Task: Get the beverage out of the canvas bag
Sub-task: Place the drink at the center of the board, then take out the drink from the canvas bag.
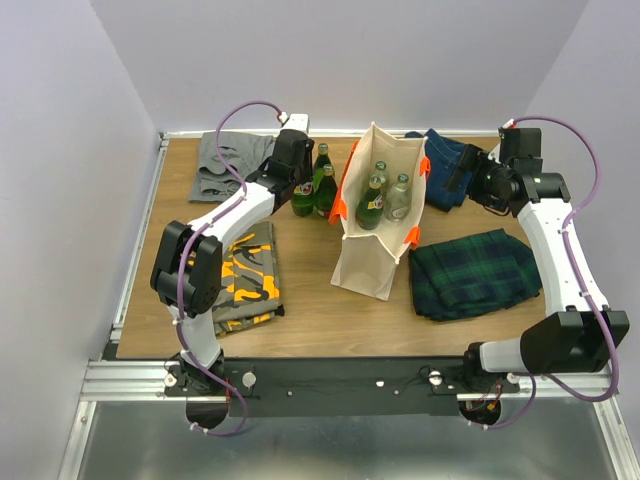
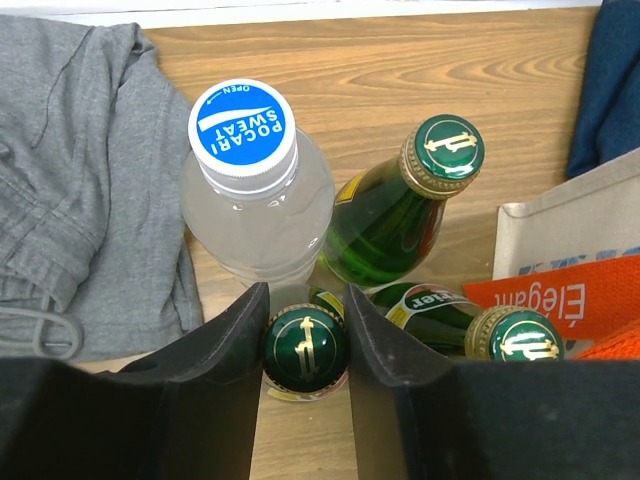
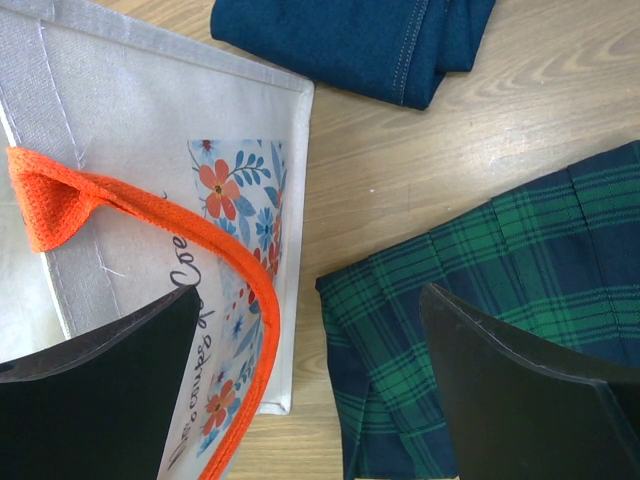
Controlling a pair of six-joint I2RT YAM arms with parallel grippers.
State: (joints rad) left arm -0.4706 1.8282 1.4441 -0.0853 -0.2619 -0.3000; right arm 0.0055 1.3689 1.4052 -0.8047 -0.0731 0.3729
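The canvas bag stands upright near the middle of the table, and several bottles stand inside it. Just left of the bag, a cluster of bottles stands on the table. The left gripper sits over one capped bottle of that cluster, with a finger on each side of its cap. Behind and left of the bag, beyond the cluster, lies a sweatshirt. Left of the bag and nearer the arm bases lies a stack of folded clothes. A folded checked cloth lies right of the bag, and folded denim lies behind and right of it. The right gripper hangs open in the air to the right of the bag, by the folded denim.
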